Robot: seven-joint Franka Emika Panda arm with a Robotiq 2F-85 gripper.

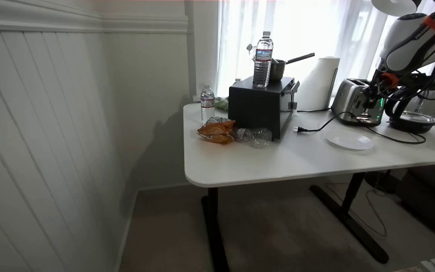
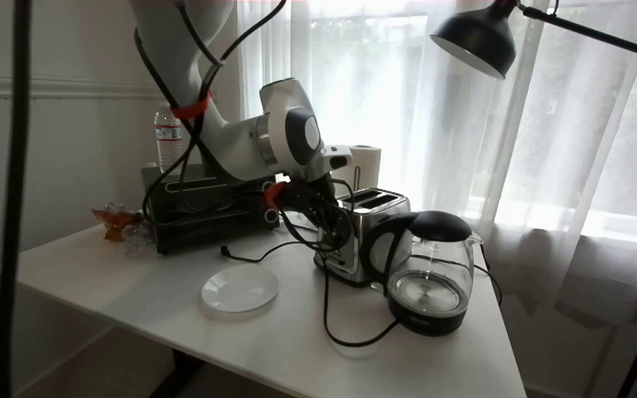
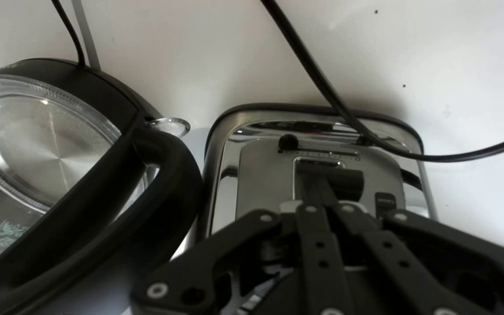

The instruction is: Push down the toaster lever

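Observation:
The shiny silver toaster point(image 1: 345, 99) stands on the table in both exterior views point(image 2: 378, 211), beside the glass kettle. In the wrist view I look down at the toaster's front panel point(image 3: 263, 175). Its wide black lever point(image 3: 349, 183) sits near the dial end of its slot. My gripper point(image 3: 317, 188) is shut, its fingers together with nothing seen between them. The fingertips overlap the left part of the lever; whether they touch it I cannot tell. In both exterior views the gripper point(image 1: 371, 94) is at the toaster's lever end point(image 2: 336, 235), and the arm hides part of that end.
The glass kettle point(image 2: 432, 260) stands close beside the toaster, its black handle point(image 3: 164, 192) near my gripper. A black cord point(image 3: 317, 78) crosses the toaster's lower front. A white plate point(image 2: 240, 287), a black boxy appliance point(image 1: 253, 109) and a paper roll point(image 1: 319, 83) are on the table.

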